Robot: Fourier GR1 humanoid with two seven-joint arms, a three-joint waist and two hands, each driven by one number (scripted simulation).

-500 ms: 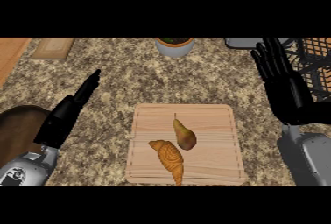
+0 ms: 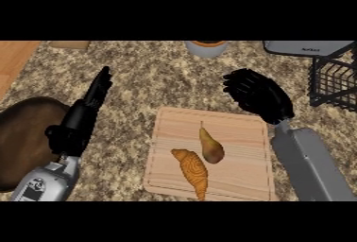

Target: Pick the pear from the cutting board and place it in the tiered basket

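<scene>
Lying on the board [image 2: 244, 179], the pear [image 2: 211, 146] is flanked closely by a pastry [image 2: 191, 172]. The right hand [image 2: 259, 97] is held empty, fingers apart, by the far corner. The pastry may be snagged if the grasp is set low.

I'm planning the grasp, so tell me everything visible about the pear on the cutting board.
The pear is brownish-green and smooth-skinned, with a thin stem at its narrow end pointing away from the robot. It lies on its side near the middle of the wooden cutting board, close beside an orange ridged food. No hand touches it.
</scene>
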